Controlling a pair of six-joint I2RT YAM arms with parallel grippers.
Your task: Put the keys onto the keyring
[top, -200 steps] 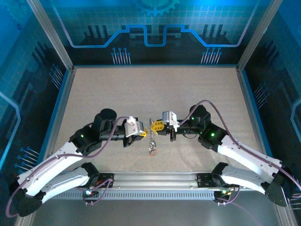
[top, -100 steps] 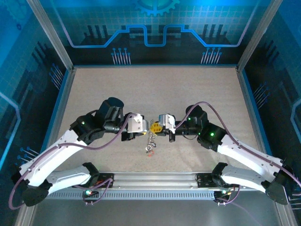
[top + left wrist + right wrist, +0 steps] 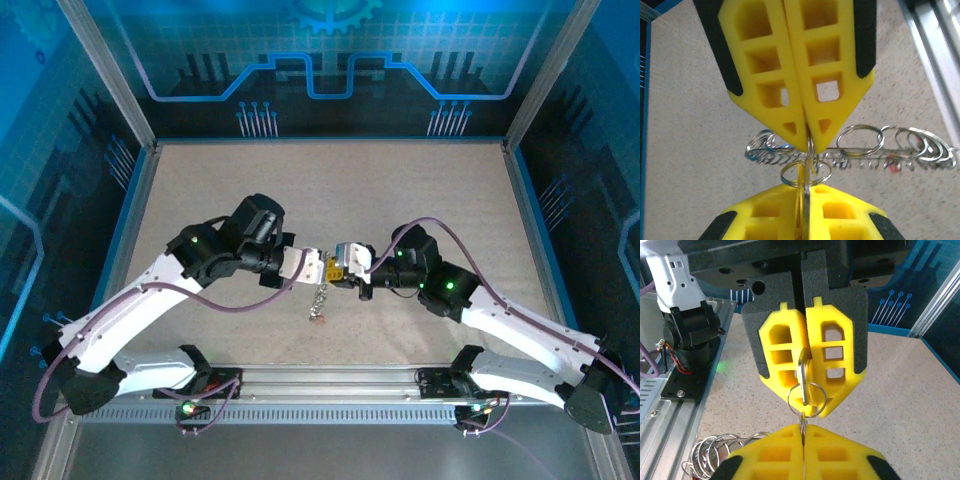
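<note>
Keyring (image 3: 860, 147), a string of silvery split rings, trails away from the tips of 2 grippers that meet nose to nose over the speckled desk (image 3: 420, 190). The right gripper (image 3: 807, 144) has its yellow fingers pressed together, pinching a thin ring wire at their very tips, and the other rings fan out to either side of those tips. The left gripper (image 3: 809, 409) is clamped too, on a flat silvery blade (image 3: 803, 377) that sticks out between its fingers. A small ring (image 3: 807, 396) is looped through the blade and sits between the 2 sets of tips. The fingers hide the blade's far end, so I cannot tell whether it is a key.

A red-headed key (image 3: 318, 318), no more than a red spot, lies at the string's far end, on the side of the grippers toward the slotted rail (image 3: 330, 385). Purple cables (image 3: 250, 300) loop along both arms. Beyond the grippers, the blue walls (image 3: 200, 60) carry printed circuit lines and a gear emblem (image 3: 335, 12).
</note>
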